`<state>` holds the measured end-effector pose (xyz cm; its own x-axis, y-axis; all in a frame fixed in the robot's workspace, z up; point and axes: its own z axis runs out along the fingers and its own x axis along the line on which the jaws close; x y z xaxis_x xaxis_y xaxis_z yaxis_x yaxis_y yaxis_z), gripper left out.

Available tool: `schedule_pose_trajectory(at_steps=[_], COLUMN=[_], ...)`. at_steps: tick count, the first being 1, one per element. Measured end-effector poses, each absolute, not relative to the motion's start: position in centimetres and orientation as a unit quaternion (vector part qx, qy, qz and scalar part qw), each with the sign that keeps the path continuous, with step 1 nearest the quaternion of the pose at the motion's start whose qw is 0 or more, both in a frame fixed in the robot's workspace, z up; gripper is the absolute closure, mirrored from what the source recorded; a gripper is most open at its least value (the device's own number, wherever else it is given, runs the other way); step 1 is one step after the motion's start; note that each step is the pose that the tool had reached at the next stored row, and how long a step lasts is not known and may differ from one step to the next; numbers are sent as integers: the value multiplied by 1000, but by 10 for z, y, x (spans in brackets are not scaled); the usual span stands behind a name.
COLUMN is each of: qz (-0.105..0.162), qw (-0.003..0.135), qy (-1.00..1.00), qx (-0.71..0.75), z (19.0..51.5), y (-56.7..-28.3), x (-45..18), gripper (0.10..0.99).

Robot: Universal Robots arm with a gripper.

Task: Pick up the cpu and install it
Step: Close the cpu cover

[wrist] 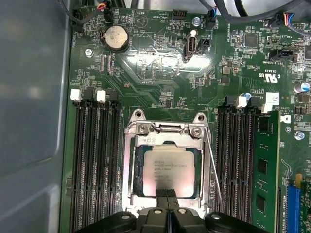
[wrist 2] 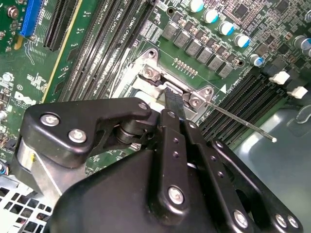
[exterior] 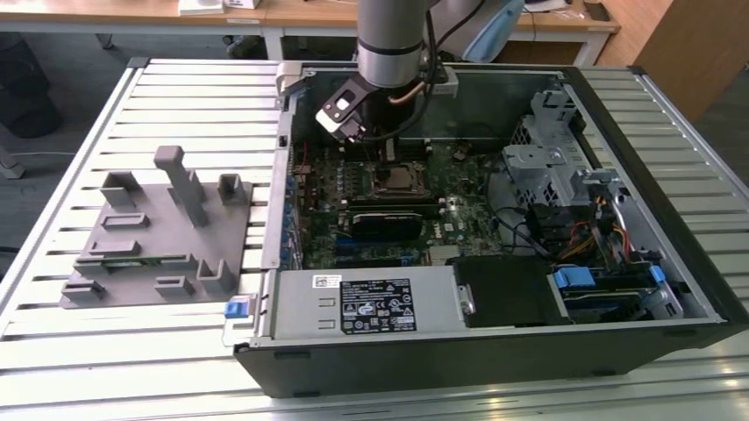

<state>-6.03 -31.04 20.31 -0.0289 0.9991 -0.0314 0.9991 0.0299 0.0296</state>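
The robot arm [exterior: 392,35] reaches down into the open computer case [exterior: 492,355], which sits on the table [exterior: 70,132] near a grey fixture [exterior: 153,237]. In the first wrist view the cpu [wrist: 167,170] lies flat in the socket [wrist: 130,165] on the green board [wrist: 160,73], shiny side up. It looks square with the socket's frame. The gripper [wrist: 165,193] hangs right at one edge of the cpu, just above it or touching it; I cannot tell which. Its two fingers are pressed together with nothing between them, so it holds nothing. A long green memory stick [wrist: 265,165] stands in a slot well apart from the gripper. In the second wrist view a thin metal lever [wrist 2: 243,124] sticks out free beside the socket, so I think the cpu is not locked down. My guess is that the picking up is done and the placing is near its end. The next move calls for a soft touch. The cpu must not get pushed sideways or tipped. The fingers need to go slow and straight, and keep clear of the lever.
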Motion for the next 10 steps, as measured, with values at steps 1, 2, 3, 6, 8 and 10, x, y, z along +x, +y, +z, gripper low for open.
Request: schedule_pose_trajectory(at_steps=[1, 2, 3, 6, 8, 10], qz=[0, 0, -1, -1, -1, -1], qw=[22, 22, 22, 22, 22, 22], qy=[717, 717, 717, 717, 717, 717], qx=[696, 697, 696, 696, 696, 696], z=[203, 202, 201, 200, 200, 200], y=[-310, -310, -310, -310, -310, -310], x=[-60, -60, -60, -59, -57, -54], gripper=[980, 980, 980, 980, 980, 980])
